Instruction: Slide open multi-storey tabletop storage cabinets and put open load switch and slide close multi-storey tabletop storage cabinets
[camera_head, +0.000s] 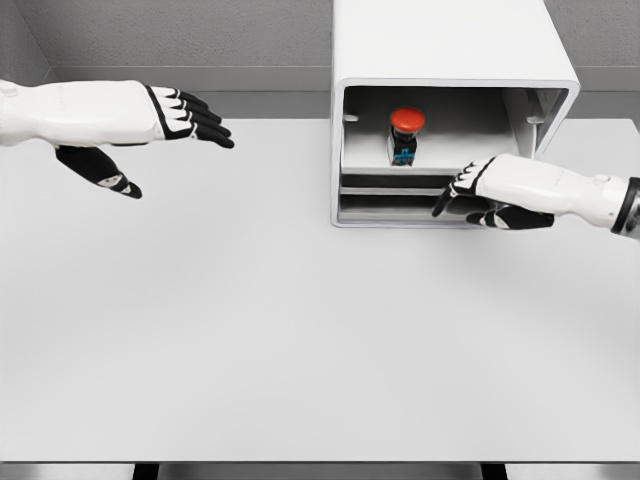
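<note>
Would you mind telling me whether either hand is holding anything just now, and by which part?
Nothing is held. The left hand hovers open; the right hand is open at the cabinet front, and the switch sits inside.

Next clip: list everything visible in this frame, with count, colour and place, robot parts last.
table: one, light grey, fills most of the view
cabinet: one, white, far side of the table right of centre, front open
switch: one, red cap on a dark body, standing upright inside the cabinet's top level
left robot hand: one, white with black fingers, open, above the table at upper left
right robot hand: one, white with black fingers, at the cabinet's lower front, holding nothing visible
</note>
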